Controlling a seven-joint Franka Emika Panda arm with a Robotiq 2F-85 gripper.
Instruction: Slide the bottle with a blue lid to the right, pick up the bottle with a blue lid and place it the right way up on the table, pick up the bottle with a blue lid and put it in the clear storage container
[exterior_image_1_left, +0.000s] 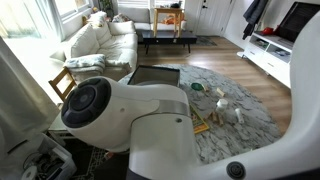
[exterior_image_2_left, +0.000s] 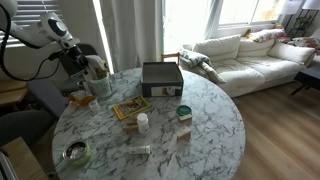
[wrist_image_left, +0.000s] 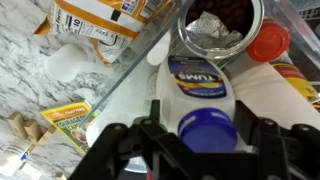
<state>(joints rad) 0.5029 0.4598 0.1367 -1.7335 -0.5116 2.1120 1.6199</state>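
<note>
The bottle (wrist_image_left: 200, 92) lies in the clear container (wrist_image_left: 135, 66) straight ahead of the hand (wrist_image_left: 208, 130), lid (wrist_image_left: 206, 124) nearest, long axis pointing away, fingers apart on both sides of the lid.

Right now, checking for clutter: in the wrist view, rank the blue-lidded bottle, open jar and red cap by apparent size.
1. blue-lidded bottle (closest to camera)
2. open jar (partly cropped)
3. red cap

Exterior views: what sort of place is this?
Most likely a home living room: a white sofa, a patterned rug on a wood floor, and a round marble table near bright windows.
</note>
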